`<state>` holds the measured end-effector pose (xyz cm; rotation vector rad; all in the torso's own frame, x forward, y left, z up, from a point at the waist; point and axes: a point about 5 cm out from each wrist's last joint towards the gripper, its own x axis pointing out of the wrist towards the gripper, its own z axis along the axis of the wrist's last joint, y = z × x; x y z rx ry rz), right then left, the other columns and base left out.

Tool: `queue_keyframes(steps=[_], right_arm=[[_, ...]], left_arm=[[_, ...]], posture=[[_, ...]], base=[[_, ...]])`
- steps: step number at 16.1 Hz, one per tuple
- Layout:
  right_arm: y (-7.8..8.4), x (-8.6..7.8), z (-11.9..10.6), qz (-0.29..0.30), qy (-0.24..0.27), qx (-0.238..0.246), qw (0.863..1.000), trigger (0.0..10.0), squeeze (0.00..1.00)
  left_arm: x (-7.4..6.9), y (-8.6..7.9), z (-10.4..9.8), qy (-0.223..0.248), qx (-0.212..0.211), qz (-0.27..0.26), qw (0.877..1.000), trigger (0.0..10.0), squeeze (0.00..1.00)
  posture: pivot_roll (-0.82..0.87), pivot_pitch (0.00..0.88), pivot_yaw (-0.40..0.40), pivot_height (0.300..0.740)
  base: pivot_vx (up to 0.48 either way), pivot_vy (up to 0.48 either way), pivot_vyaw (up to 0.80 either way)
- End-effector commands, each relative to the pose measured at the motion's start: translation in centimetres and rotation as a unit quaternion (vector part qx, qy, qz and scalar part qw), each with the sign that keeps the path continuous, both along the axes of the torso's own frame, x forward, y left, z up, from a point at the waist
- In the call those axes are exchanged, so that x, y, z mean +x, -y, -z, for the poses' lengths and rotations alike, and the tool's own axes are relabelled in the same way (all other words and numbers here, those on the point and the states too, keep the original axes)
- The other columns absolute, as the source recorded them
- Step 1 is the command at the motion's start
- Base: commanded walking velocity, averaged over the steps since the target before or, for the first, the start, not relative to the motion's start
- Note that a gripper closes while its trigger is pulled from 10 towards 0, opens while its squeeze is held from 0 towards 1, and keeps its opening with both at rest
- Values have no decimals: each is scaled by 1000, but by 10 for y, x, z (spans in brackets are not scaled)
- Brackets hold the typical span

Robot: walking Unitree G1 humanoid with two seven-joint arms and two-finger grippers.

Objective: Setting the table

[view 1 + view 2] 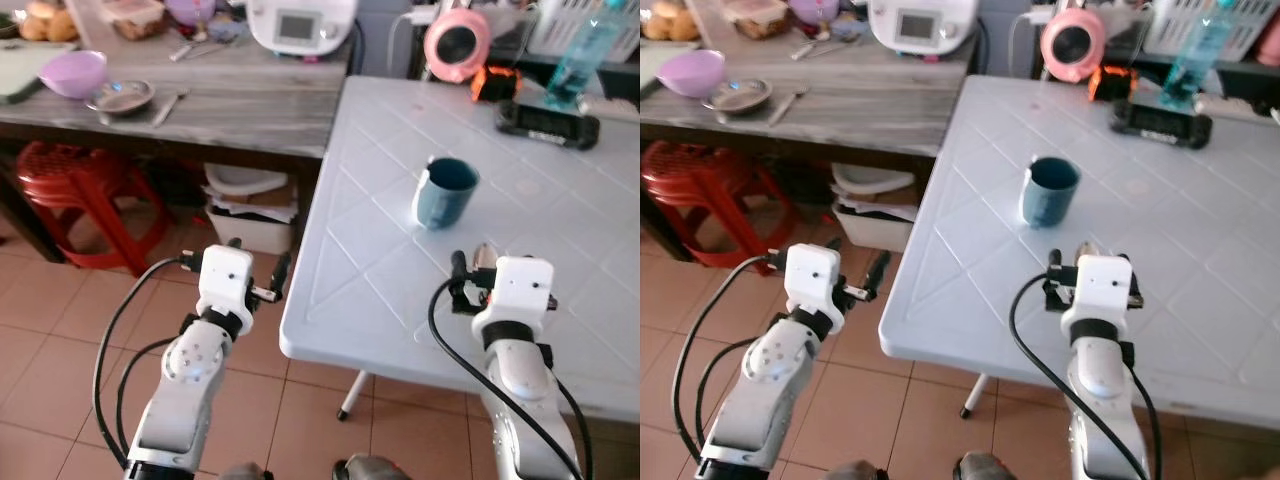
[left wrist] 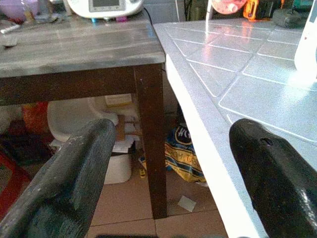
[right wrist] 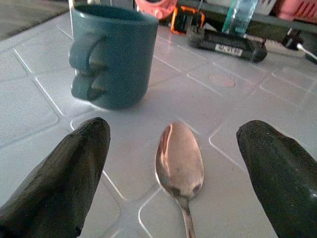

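Red stool point(image 1: 75, 185) under wooden table point(image 1: 250, 110)

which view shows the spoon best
The right wrist view: the spoon lies bowl-up on the white table, between the open right gripper fingers, near the teal mug. In the eye views just its bowl tip peeks past the right wrist.

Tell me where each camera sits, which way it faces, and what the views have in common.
Left eye and right eye views: on the head, looking forward and down at the white table, both arms below.
Left wrist view: along the open left gripper, off the table edge, toward the wooden table.
Right wrist view: along the open right gripper, low over the white table, at the spoon and teal mug.
Shared: the mug, spoon and white table appear in head and right wrist views.
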<state>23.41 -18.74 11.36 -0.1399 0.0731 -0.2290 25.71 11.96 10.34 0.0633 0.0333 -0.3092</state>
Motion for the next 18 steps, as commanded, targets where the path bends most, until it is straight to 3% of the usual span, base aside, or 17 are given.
queue_keyframes(steps=[1,4,6,9,11,15,18], right_arm=[[0,-1,-2,5,-1,4,1000,10000,0],[6,-6,11,34,-44,32,998,10000,0],[11,-13,27,51,-94,37,994,10000,0],[21,-23,32,77,-120,29,989,10000,0],[23,-26,28,76,-110,32,990,10000,0],[17,-20,19,62,-82,33,994,10000,0],[14,-18,16,53,-75,35,995,10000,0]], left_arm=[[-3,-1,-2,-2,2,4,1000,10000,0],[-4,-1,-2,-6,1,8,1000,10000,0],[-5,-1,-1,-11,2,16,1000,10000,0],[-6,-1,-1,-14,3,22,1000,10000,0],[-7,-1,-1,-16,2,24,1000,10000,0],[-7,0,-4,-11,-2,31,999,10000,0],[-5,0,-5,-10,-6,31,999,10000,0]], posture=[[-57,0,15,740],[-52,0,13,740],[-53,0,18,740],[-53,0,19,740],[-56,0,20,740],[-58,0,24,740],[-57,0,22,740]], base=[[0,0,0],[0,0,0],[0,0,0],[0,0,0],[0,0,0],[0,0,-800],[0,-343,-706]])
